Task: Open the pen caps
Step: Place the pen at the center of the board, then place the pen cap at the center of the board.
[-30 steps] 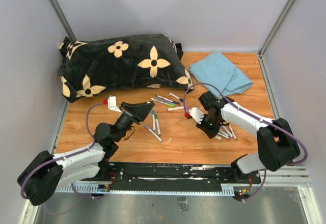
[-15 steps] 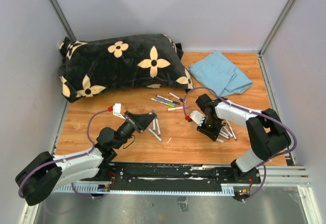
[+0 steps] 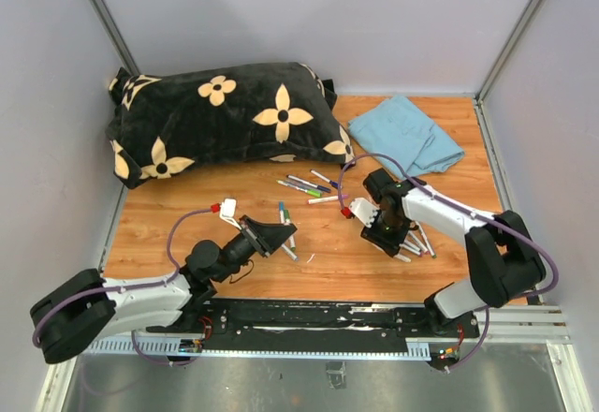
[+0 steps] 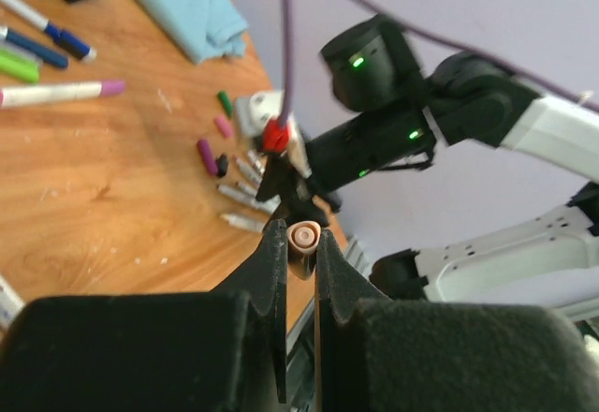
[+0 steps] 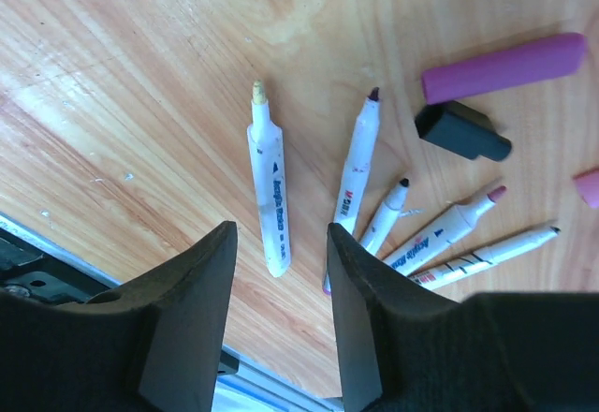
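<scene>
My left gripper is shut on a small peach pen cap, held above the table's near middle. My right gripper stands open over a fan of several uncapped white pens. A pen with a pale tip lies flat between its fingers, untouched. Loose pen caps lie beside them: purple, black and pink. Capped pens lie mid-table.
A black flowered pillow fills the back left. A folded blue cloth lies at the back right. The metal rail runs along the near table edge, close to the uncapped pens. Grey walls enclose the table.
The right gripper has opened and left the pale-tipped pen lying on the table. The left arm has moved nearer and slightly right, still holding the cap.
</scene>
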You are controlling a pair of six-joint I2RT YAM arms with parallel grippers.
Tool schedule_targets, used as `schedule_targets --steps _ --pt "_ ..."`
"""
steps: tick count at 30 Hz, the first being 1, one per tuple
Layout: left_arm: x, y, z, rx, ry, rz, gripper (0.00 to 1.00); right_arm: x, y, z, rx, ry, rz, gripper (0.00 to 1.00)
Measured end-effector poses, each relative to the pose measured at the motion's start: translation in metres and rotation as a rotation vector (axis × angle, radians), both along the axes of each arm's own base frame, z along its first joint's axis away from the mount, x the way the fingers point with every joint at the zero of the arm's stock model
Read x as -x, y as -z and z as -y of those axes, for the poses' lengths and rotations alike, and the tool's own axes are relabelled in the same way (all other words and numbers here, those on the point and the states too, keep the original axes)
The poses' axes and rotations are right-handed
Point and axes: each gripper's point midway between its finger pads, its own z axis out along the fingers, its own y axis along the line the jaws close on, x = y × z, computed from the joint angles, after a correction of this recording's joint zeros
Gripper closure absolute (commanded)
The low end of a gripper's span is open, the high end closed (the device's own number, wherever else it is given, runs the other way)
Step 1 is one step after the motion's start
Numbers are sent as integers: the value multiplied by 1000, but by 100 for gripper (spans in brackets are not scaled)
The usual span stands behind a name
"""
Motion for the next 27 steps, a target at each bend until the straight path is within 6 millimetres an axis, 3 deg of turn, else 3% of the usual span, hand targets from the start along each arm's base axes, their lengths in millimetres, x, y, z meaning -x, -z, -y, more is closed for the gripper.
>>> schedule_targets --steps 6,14,19,27 --pt "7 31 24 -88 32 -94 100 -4 -18 -9 -80 -9 56 49" --pt "8 37 76 -132 70 -153 100 -10 -41 -16 -182 -2 119 44" --pt "6 56 97 -185 68 -193 100 -21 -61 -13 -256 56 198 39" --pt "-7 68 125 -242 36 -241 100 -42 -87 2 -314 176 350 33"
